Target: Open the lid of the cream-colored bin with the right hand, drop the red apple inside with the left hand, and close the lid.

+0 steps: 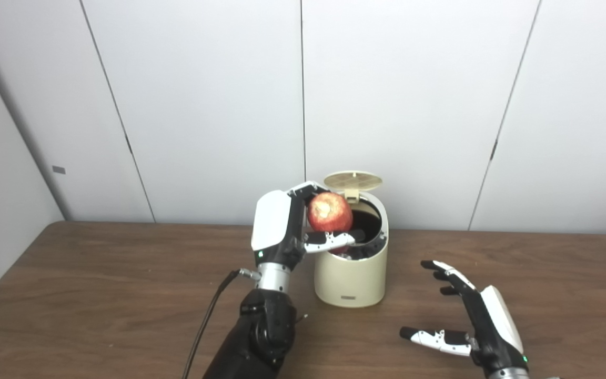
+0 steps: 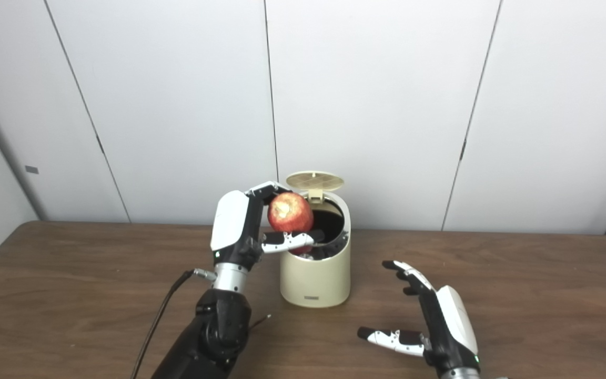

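1. The red apple (image 1: pixel 329 212) is gripped by the left hand (image 1: pixel 282 226) between fingers and thumb, over the left rim of the open cream-colored bin (image 1: pixel 352 273), which stands at the middle of the table (image 1: pixel 98 295).
2. If the fingers are released here, the apple may strike the rim and roll onto the table.
3. The lid (image 1: pixel 353 180) stands raised at the far side; it may fall shut too early.
4. The right hand (image 1: pixel 471 321) hovers near right, fingers spread, holding nothing.
5. Counted: one apple, one bin, one lid, two hands.
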Available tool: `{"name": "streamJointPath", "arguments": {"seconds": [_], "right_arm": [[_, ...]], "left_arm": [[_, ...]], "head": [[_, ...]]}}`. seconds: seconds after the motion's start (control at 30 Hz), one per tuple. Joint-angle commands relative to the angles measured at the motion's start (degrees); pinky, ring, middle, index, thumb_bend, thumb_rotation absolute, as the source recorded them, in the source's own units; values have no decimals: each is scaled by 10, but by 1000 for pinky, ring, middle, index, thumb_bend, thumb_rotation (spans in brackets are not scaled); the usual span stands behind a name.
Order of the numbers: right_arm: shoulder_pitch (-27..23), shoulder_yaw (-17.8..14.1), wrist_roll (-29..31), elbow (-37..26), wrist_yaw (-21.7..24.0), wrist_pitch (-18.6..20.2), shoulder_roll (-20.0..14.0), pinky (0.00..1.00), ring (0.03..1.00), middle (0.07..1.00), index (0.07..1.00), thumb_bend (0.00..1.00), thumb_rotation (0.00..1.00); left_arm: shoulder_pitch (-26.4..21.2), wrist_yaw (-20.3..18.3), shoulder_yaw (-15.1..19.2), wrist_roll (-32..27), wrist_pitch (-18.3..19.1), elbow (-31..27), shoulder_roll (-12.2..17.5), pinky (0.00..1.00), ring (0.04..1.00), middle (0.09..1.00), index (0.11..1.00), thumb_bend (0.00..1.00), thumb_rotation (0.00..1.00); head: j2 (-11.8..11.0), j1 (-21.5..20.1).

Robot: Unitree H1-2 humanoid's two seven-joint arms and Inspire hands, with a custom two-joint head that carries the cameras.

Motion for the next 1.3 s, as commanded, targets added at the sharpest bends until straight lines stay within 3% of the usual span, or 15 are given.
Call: {"name": "streamJointPath", "arguments": {"seconds": [0.0, 0.9, 1.27], "right_arm": [[-16, -1, 3, -19, -8, -7, 4, 711, 820, 856, 801, 666, 183], [-22, 4, 4, -20, -7, 9, 10, 701, 816, 860, 803, 670, 238], [-27, 9, -1, -13, -12, 9, 14, 713, 820, 858, 803, 669, 243]], "left_arm": [[-33, 18, -1, -1, -21, -1, -4, 669, 559, 452, 518, 522, 0], [-47, 44, -14, 6, -12, 20, -12, 737, 551, 457, 517, 522, 0], [-50, 47, -16, 15, 21, 8, -17, 742, 538, 456, 519, 522, 0]], "head": [[-1, -1], [3, -4], [4, -1]]}}
